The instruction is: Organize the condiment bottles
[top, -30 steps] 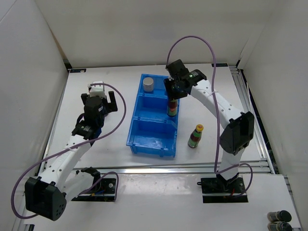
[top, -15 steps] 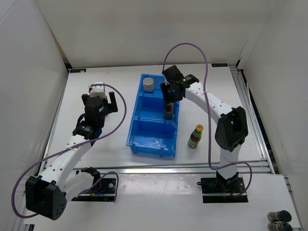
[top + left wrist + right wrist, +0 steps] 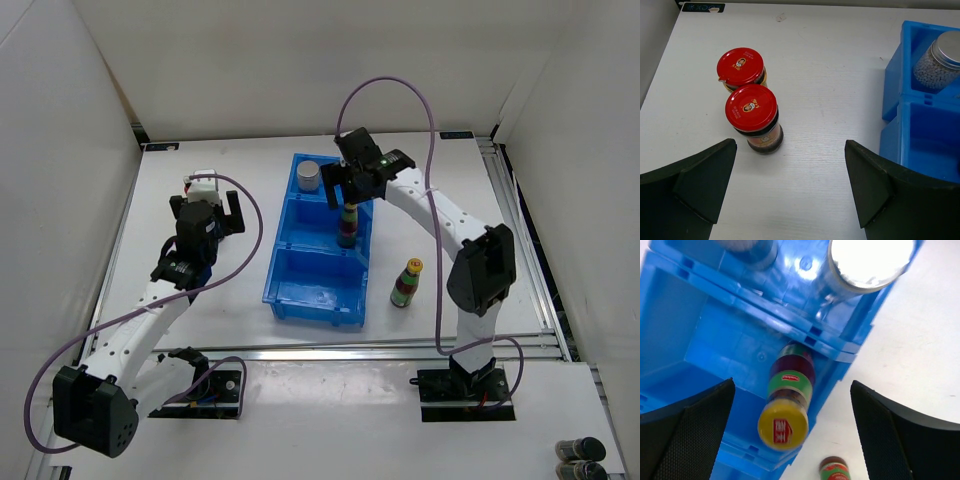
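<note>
a slim yellow-capped bottle (image 3: 405, 283) waits on the table (image 3: 250, 310), lower right. its twin (image 3: 347, 226) stands in the middle compartment of the blue bin (image 3: 312, 315), beneath the right hand (image 3: 792, 385), spread and empty. a silver-capped bottle (image 3: 309, 176) sits in the compartment above. the left hand (image 3: 790, 150), spread and empty, overlooks two unsorted red-capped jars (image 3: 751, 107).

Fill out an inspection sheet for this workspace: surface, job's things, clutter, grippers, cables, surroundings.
Surface: white table, blue three-compartment bin in the middle.
Job's things: two silver-capped jars in the bin's far compartment; yellow-capped bottle standing in its middle compartment; second yellow-capped bottle on the table right of the bin; two red-capped jars left of it.
Clutter: two dark-lidded jars at the near right corner.
Grippers: left gripper open, near the red-capped jars; right gripper open above the binned bottle.
Cables: purple cables loop from both arms.
Surroundings: white walls.
</note>
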Tool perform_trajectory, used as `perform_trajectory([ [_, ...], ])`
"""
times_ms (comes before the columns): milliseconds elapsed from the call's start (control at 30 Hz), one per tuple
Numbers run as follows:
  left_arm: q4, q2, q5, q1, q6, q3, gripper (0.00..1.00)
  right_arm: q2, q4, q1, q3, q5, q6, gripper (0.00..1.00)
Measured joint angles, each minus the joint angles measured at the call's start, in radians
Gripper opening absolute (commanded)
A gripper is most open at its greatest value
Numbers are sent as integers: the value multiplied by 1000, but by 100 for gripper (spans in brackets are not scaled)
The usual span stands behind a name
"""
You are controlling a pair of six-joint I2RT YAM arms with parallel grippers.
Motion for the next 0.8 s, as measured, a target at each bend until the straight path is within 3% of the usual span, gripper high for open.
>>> perform_trajectory([
  [167,0,0,0,0,0,0,100,-86,-20,29,32,108,-29,99],
  [400,0,0,0,0,0,0,100,-369,-94,33,16,219,-34,99],
  [567,0,0,2,-6,-5,0,100,-596,-150,21,-188,232,20,99],
  [800,0,9,4,-17,-7,0,100,-671,-225,20,-400,179,95,99],
])
